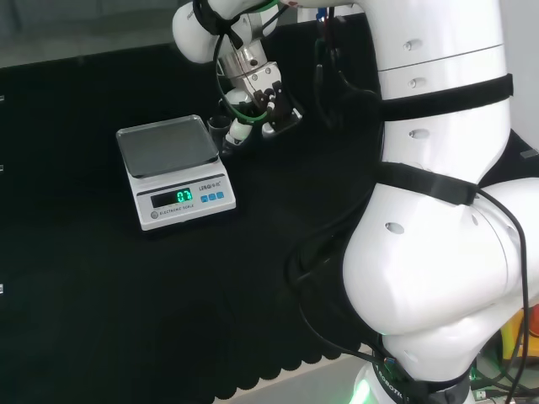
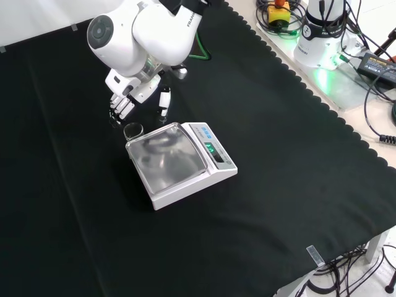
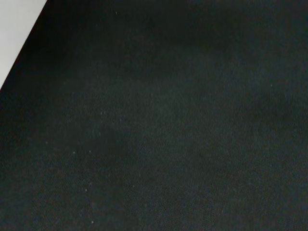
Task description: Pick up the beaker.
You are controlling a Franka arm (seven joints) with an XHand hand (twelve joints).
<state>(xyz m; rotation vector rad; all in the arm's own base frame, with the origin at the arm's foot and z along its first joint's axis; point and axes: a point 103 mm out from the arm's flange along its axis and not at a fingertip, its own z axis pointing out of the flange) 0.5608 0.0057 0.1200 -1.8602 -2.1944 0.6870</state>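
We start nearest in the front view, where bare black cloth (image 2: pixel 260 204) covers the surface right up to its scalloped edge. Moving in, we reach the white scale (image 2: pixel 180 163), sitting square on the cloth with its shiny weighing pan (image 2: pixel 166 159) on top and a green lit display on its sloped front face. Nothing rests on that pan.

Just past the scale's far corner in the front view, we find the beaker (image 2: pixel 133 130), a small clear vessel standing upright on the cloth, its round rim catching the light. It stands just beside the scale; we cannot tell whether the two touch. In the head view the same beaker (image 1: pixel 219 129) shows as a dark little cylinder at the scale's right rear corner.

And there is the robot hand (image 2: pixel 124 102), hanging right above the beaker, just up from it in the front view. Its fingers point downward and look only gently bent, spread apart with nothing between them, so we call it open and empty. In the head view the robot hand (image 1: pixel 253 105) hovers close beside the beaker's right, fingertips low near the cloth.

Beyond it, the white arm link (image 2: pixel 145 31) rises out of the top of the front view.
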